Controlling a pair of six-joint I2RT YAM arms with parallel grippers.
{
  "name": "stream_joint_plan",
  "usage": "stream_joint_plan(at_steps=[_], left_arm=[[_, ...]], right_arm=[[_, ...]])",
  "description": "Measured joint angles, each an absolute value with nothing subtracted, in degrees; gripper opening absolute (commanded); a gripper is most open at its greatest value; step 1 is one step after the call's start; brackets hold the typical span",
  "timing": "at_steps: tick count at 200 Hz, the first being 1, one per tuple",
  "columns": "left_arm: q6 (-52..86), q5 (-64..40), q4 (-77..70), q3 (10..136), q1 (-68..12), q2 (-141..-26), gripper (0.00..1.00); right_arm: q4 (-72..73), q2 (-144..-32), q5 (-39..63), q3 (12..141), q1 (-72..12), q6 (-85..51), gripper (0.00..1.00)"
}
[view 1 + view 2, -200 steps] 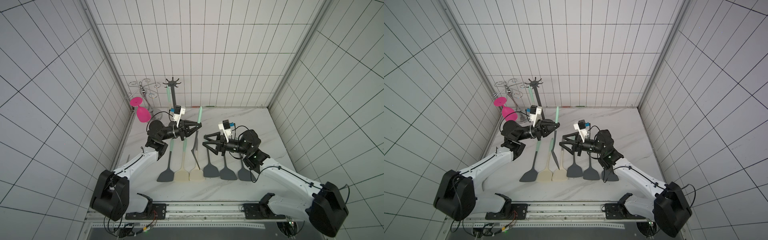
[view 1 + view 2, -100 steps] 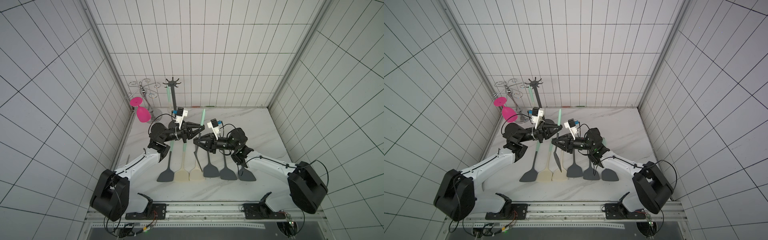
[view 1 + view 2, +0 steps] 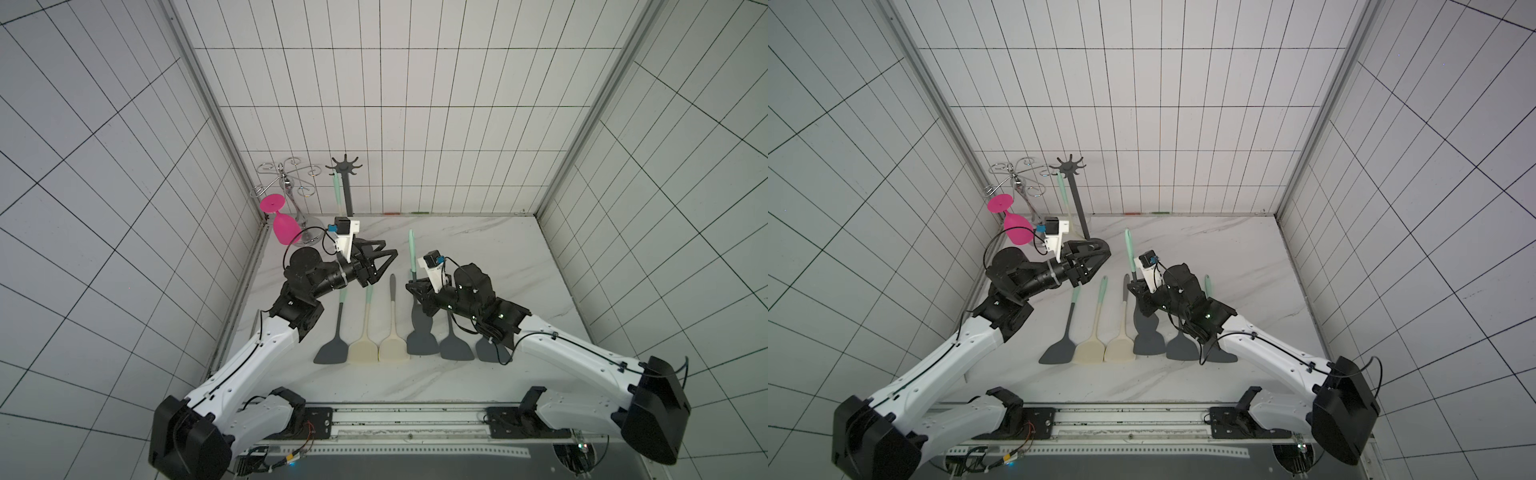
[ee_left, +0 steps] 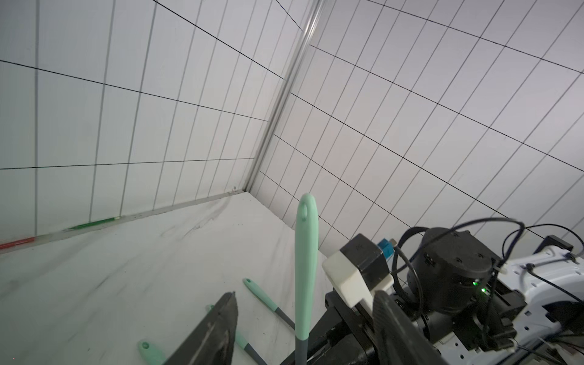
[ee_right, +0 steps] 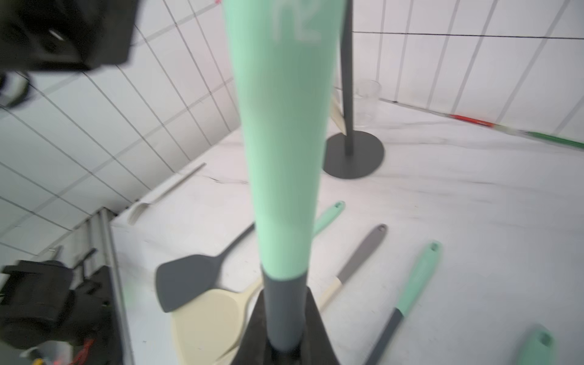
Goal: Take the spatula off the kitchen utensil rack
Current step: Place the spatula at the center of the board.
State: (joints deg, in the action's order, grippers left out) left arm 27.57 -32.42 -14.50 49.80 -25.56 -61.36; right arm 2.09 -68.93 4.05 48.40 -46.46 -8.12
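Near the surface's (image 3: 478, 257) middle, my right fingers (image 5: 252, 335) clamped on the upright spatula (image 3: 411, 249), my left fingers (image 4: 215, 335) spread wide.

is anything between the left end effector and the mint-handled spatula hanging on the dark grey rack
The thin pole of the dark grey kitchen utensil rack seems to: it stands beside the hanging mint-handled spatula, on the side nearer the open left end effector. Nothing else visible lies between.

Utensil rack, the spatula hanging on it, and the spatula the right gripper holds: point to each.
kitchen utensil rack (image 3: 348, 195), in a top view, dark pole.
hanging spatula (image 3: 336, 195), in a top view, mint handle.
held spatula (image 3: 412, 251), in a top view, mint handle.
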Motion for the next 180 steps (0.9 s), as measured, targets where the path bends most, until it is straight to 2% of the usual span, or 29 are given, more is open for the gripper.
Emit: stream_joint_plan(at_steps=[28,59,71,89,102,110,117,131,143,157,180], left_arm=[[29.3,-26.9,-11.2,52.0,-29.5,-63.8,0.65],[31.7,-24.0,-9.6,54.2,-35.6,-69.8,0.62],[33.3,-23.8,-9.5,55.0,-36.6,-72.2,0.5],[35.9,-23.9,-9.2,56.0,-36.8,-75.0,0.18],[36.3,-23.5,-8.8,56.6,-36.5,-76.0,0.0],[35.2,-22.7,-7.8,56.8,-36.1,-76.2,0.0],[35.0,-22.7,-7.5,56.8,-36.0,-76.2,0.0],[34.4,-22.8,-6.5,57.2,-35.9,-76.0,0.0],[34.0,-23.5,-5.6,57.3,-35.3,-75.5,0.0],[33.7,-25.5,-4.8,57.3,-33.6,-74.5,0.0],[33.6,-29.5,-4.2,57.3,-29.1,-72.9,0.0]], right_arm=[[-5.1,-68.9,-7.1,48.4,-48.9,-3.1,0.0],[-8.1,-69.6,-13.6,49.0,-51.9,0.5,0.0],[-8.8,-70.0,-14.9,49.5,-52.9,1.5,0.0],[-9.4,-70.1,-16.4,50.1,-53.7,2.5,0.0],[-9.6,-70.1,-17.1,50.4,-53.8,2.8,0.0],[-9.9,-69.9,-17.6,50.5,-53.9,3.2,0.0],[-10.1,-69.9,-17.7,50.5,-53.9,3.4,0.06],[-10.2,-69.8,-16.8,50.5,-53.9,3.4,0.25],[-10.4,-69.3,-13.5,50.5,-53.3,3.2,0.36],[-10.5,-68.2,-6.3,50.5,-51.5,2.3,0.41],[-9.1,-66.0,9.5,50.6,-44.8,-1.9,0.42]])
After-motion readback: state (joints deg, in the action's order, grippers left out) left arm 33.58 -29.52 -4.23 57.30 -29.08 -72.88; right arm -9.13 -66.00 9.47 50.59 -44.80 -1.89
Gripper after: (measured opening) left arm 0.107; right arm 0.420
